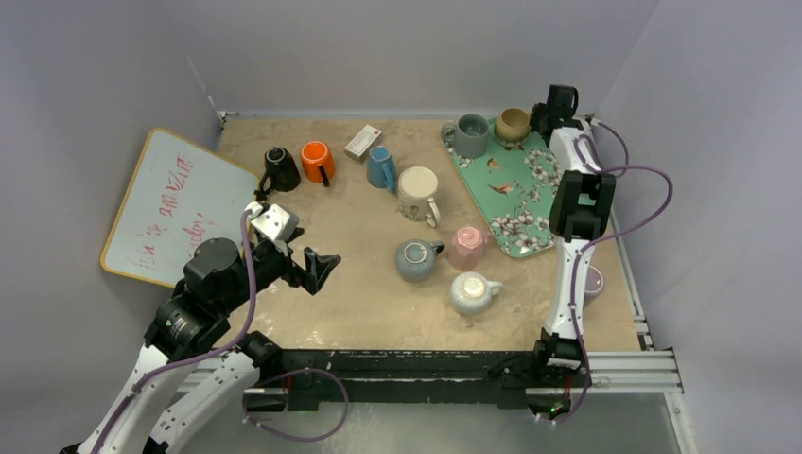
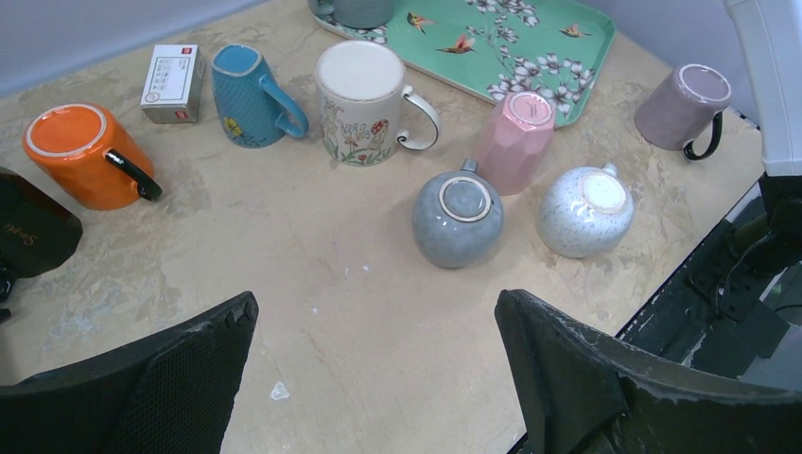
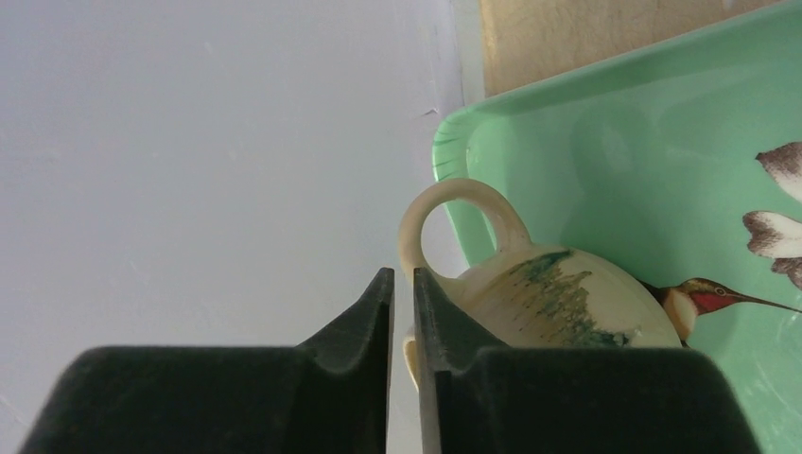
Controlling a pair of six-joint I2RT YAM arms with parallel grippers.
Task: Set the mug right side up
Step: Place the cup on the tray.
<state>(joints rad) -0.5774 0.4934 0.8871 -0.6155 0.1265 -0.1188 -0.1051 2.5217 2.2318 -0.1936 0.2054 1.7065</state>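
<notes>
Would drop the wide-open left gripper [image 2: 376, 317] over the upside-down grey mug [image 2: 458, 218] mid-table, just beside the pink mug [image 2: 515, 142], grab its body clear of the handle [image 2: 469, 167] and flip slow, with the right gripper [image 3: 402, 276] starting to open by the tan mug [image 3: 558, 293] on the tray [image 3: 615, 123].

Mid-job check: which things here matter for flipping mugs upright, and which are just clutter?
Job, mugs bottom-up: orange mug, floral mug, pink mug, grey mug, speckled mug, mauve mug.
Lying about: small box, whiteboard, green tray holding upright tan mug and grey-green mug.
</notes>
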